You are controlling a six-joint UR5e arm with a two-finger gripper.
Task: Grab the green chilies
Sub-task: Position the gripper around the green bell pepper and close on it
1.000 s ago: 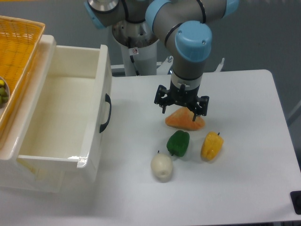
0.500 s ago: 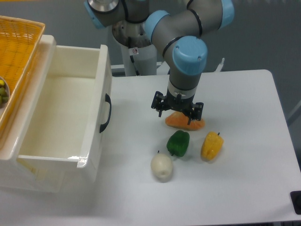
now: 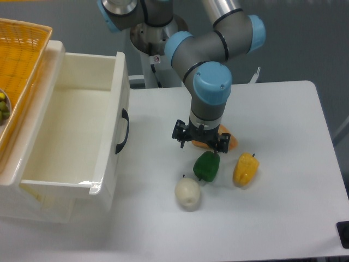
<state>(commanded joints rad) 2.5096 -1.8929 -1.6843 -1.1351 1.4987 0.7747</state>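
The green chilies are one glossy dark-green bell pepper (image 3: 206, 166) lying on the white table (image 3: 283, 207), between a pale round fruit and a yellow pepper. My gripper (image 3: 200, 143) hangs just above and behind the green pepper, its black fingers spread open and empty. It partly hides an orange piece behind it. The gripper does not touch the green pepper.
A yellow pepper (image 3: 245, 169) lies right of the green one. A pale round fruit (image 3: 187, 193) lies at its front left. An orange piece (image 3: 228, 140) lies behind. An open white drawer (image 3: 76, 136) stands at the left, with a yellow basket (image 3: 19, 65) holding small olive-green fruits (image 3: 3, 106).
My gripper has moved forward and left, and lower, from over the orange piece toward the green pepper. The objects on the table have not moved.
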